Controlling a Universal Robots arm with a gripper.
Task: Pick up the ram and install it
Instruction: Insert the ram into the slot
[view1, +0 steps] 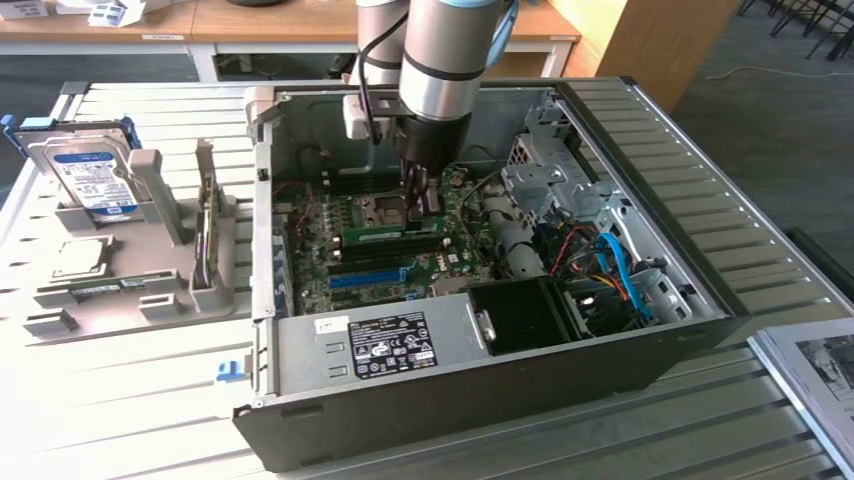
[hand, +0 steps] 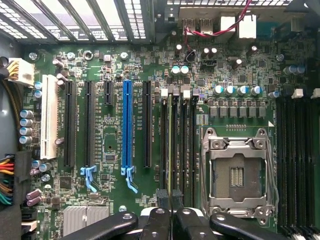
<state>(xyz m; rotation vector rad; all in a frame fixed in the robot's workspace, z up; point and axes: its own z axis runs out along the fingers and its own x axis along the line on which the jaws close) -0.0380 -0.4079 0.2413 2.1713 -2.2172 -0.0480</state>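
A big black computer case (view1: 467, 400) lay open on its side on the tabletop (view1: 120, 400). Inside it was a green board (view1: 400, 265) full of little parts. The case also held a gray power box (view1: 387, 345) with a black and white label, a black fan box (view1: 527, 315), and a bunch of blue and red wires (view1: 614, 265).

The robot arm reached down into the case. The ram (view1: 384, 237) sat on its edge in one of the long black slots in the green board, next to the square metal chip holder (view1: 387, 208). In the wrist view the ram (hand: 173, 140) looked like a thin line down its slot, between the long blue slot (hand: 127, 125) and the open chip holder (hand: 235, 175), which had nothing in it.

The gripper (view1: 427, 208) hung right over one end of the ram. Its black fingers (hand: 161, 220) were pressed close together. It was too hard to see if they were nipping the top edge of the ram or just sitting above it.

A gray holder (view1: 120, 300) stood on the tabletop at the exterior view's left of the case. A hard drive (view1: 91, 178) with a blue and white label stood up in it. A square silver chip (view1: 80, 257) lay flat in it, near the drive.
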